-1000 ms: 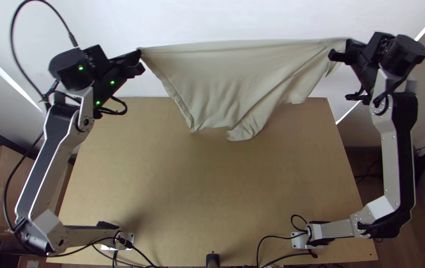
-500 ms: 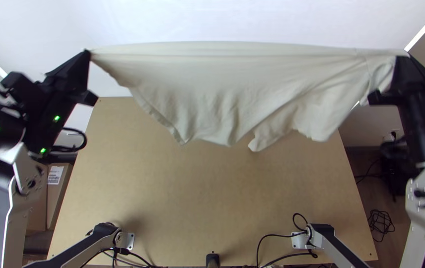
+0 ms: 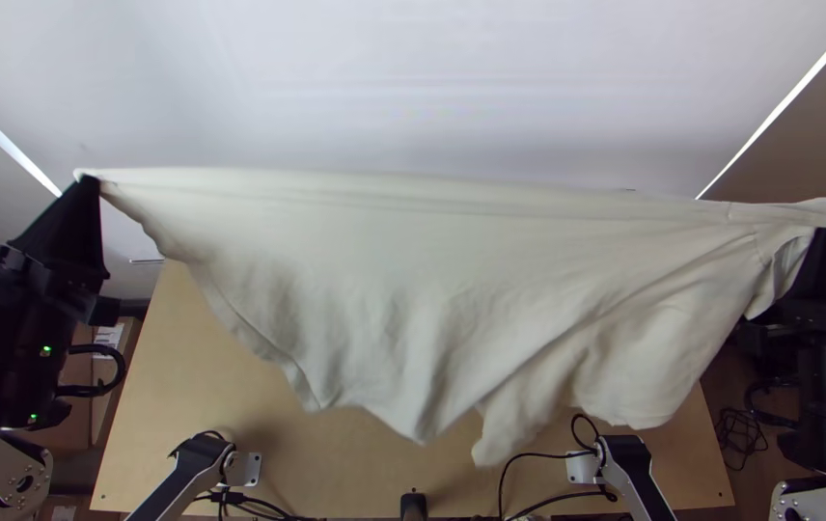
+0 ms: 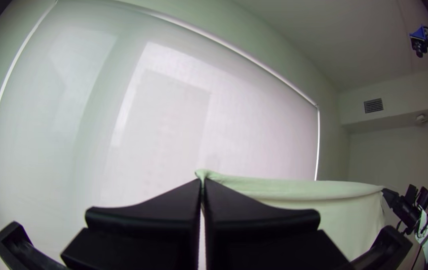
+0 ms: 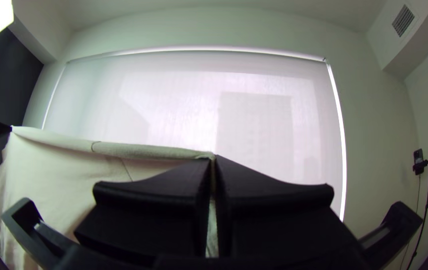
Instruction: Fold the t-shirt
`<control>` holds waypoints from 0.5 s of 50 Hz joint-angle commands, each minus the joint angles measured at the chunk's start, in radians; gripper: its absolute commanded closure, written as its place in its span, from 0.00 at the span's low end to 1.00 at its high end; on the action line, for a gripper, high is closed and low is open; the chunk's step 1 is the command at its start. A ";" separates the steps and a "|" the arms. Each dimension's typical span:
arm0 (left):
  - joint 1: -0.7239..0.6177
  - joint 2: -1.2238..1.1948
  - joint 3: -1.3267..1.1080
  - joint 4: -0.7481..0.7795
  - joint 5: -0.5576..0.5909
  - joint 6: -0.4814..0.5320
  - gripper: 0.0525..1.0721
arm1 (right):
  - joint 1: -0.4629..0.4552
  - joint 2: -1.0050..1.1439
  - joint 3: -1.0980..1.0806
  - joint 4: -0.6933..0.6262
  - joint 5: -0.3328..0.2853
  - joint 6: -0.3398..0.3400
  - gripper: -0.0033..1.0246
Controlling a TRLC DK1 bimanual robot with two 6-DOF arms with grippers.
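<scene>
Left and right jaws are clamped on opposite ends of the t-shirt [image 3: 432, 289], probably to stretch out creases before laying. Nearer, loose cloth hangs above the counter [image 3: 288, 453]; farther, its taut edge spans between the jaws.

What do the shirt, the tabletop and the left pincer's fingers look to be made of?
Shirt: soft matte knit, probably cotton, judging by its loose folds and thin hem.

Tabletop: pale, smooth wood or fibreboard; the even tan surface leaves this open.

Left pincer: matte black fingers, perhaps plastic or rubber, with little shine.
</scene>
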 commanded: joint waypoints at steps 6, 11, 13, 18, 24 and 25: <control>0.001 -0.102 -0.173 -0.096 -0.042 -0.081 0.97 | 0.062 -0.003 -0.096 -0.172 0.055 0.080 0.98; -0.030 -0.179 -0.316 -0.159 -0.027 -0.101 0.97 | 0.104 -0.006 -0.196 -0.281 0.055 0.118 0.98; -0.041 -0.211 -0.378 -0.189 -0.017 -0.105 0.97 | 0.107 -0.008 -0.244 -0.317 0.055 0.132 0.98; -0.065 -0.277 -0.526 -0.237 -0.005 -0.113 0.97 | 0.116 -0.011 -0.371 -0.342 0.055 0.149 0.98; -0.067 -0.303 -0.664 -0.240 0.012 -0.121 0.97 | 0.121 -0.003 -0.514 -0.316 0.055 0.155 0.98; -0.065 -0.303 -0.684 -0.232 0.012 -0.121 0.97 | 0.121 0.001 -0.537 -0.305 0.055 0.160 0.98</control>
